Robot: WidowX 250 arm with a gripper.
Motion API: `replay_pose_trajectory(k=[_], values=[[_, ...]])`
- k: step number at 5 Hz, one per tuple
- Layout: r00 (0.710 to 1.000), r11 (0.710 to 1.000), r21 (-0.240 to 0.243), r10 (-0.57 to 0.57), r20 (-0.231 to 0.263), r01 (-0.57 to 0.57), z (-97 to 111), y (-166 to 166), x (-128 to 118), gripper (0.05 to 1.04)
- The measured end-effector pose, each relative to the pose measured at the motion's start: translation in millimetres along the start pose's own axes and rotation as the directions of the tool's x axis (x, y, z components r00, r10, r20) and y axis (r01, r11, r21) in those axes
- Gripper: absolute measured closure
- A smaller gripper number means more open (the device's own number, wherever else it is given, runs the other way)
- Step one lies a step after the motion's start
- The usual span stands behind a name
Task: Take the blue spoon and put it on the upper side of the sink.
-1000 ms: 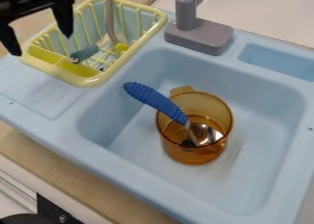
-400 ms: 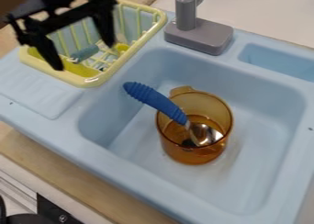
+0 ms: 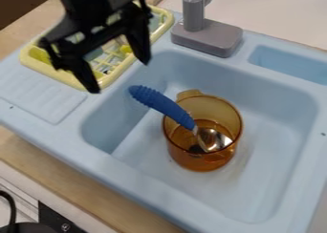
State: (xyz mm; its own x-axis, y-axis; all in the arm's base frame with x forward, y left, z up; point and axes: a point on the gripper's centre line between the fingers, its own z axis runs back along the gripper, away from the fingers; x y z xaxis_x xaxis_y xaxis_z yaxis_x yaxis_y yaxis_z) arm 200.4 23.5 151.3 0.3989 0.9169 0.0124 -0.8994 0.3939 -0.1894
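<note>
The blue spoon (image 3: 155, 100) lies down and to the right of the jaws, its metal bowl inside the amber cup (image 3: 201, 163) and its ridged handle tilted over the cup's rim, the handle's end near the jaws and apart from them. The cup stands upright in the basin of the sink (image 3: 137, 178), farther out from the jaws. The gripper (image 3: 121, 76) points downward, its jaws released and spread apart. Behind them is the yellow dish rack (image 3: 164, 21); up and to their right stands the grey faucet (image 3: 205, 35).
</note>
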Motion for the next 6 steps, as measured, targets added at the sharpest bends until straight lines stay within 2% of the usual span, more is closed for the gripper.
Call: replay_pose_trajectory(k=[1,2,3,5,6], values=[[0.994,0.994,0.008,0.106,0.036,-0.107,-21,-7,-5,0.083],[0.985,0.986,0.003,0.168,0.05,-0.168,-35,-13,-7,0.083],[0.972,0.976,-0.034,0.216,0.096,-0.213,-40,-18,-5,0.083],[0.942,0.955,0.015,0.29,0.171,-0.297,-60,-21,-4,0.083],[0.936,0.945,0.045,0.314,0.161,-0.325,-71,-21,-5,0.083]])
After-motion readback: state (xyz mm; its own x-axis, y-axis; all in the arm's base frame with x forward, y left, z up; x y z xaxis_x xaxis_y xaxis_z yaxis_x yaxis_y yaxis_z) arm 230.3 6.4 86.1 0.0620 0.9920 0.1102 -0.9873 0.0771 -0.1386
